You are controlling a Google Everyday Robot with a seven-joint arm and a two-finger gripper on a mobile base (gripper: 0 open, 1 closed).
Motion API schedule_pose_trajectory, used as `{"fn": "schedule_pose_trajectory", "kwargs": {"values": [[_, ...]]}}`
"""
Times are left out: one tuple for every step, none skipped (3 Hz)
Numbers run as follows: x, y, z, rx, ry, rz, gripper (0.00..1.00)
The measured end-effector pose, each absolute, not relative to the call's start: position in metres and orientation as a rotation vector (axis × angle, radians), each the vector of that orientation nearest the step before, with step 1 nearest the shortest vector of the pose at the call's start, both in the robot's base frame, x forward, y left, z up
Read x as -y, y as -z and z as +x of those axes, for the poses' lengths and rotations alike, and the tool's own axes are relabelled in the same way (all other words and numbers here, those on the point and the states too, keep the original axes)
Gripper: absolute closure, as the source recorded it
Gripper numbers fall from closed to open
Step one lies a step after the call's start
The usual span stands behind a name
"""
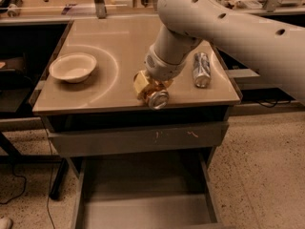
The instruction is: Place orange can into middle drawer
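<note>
The orange can [156,98], mottled orange-gold with a silver end facing me, is tilted on its side at the front edge of the tabletop [114,87]. My gripper [148,89] is shut on it, reaching down from the big white arm [224,23], with the wrist hiding much of the fingers. The middle drawer [143,209] is pulled open below the table, wide and shallow with a plain grey floor. The can is above and behind the drawer's open floor.
A silver-grey can [201,69] lies on the table to the right of my gripper. A white bowl [73,67] sits at the left. A shut grey drawer front with pale scratches [138,138] is right under the tabletop. Benches stand behind.
</note>
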State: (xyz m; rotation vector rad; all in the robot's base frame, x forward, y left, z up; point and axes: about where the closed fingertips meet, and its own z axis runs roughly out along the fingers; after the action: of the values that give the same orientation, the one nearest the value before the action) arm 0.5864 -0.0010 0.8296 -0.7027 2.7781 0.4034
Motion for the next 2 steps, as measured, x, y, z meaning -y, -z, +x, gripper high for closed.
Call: {"fn": "schedule_pose_trajectory", "kwargs": {"values": [[0.001, -0.834, 0.550, -2.822, -0.391, -0.672, 1.00], [-0.001, -0.836, 0.496, -2.870, -0.362, -0.584, 1.00]]}}
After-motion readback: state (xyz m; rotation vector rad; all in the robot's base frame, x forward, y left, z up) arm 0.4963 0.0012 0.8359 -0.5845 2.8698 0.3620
